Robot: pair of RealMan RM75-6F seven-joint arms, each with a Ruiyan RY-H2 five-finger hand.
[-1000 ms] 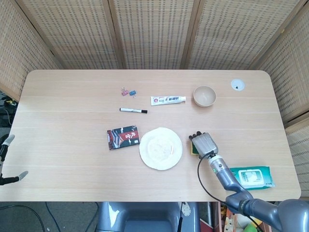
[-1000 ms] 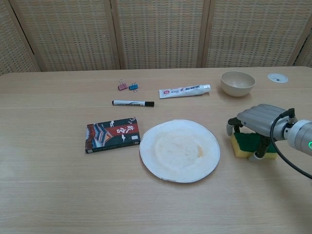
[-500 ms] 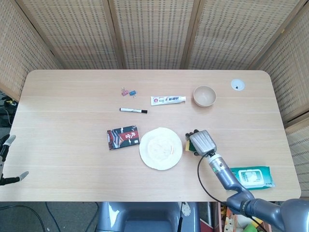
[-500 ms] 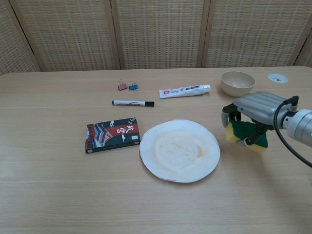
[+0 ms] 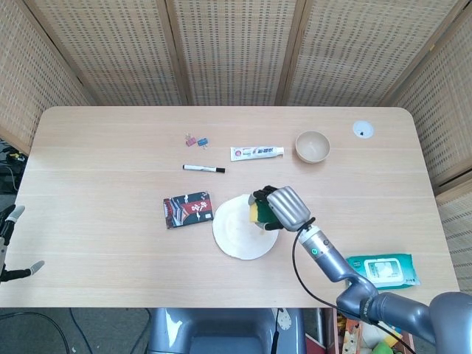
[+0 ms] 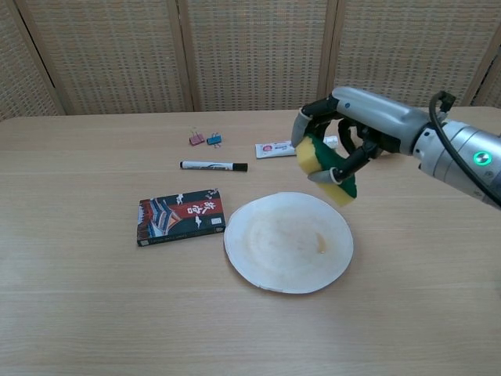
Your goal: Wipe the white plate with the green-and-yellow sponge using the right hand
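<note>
The white plate lies near the table's middle, with a small orange smear on its right side. My right hand grips the green-and-yellow sponge and holds it in the air above the plate's right part, not touching it. My left hand shows only at the left edge of the head view, off the table, fingers apart and holding nothing.
A red-and-black box lies left of the plate. Behind it are a black marker, binder clips, a toothpaste tube and a beige bowl. A wet-wipes pack sits at the front right.
My right hand lifted the sponge off the table at the right of the plate and carried it up and left, over the plate. The left hand stayed put.
</note>
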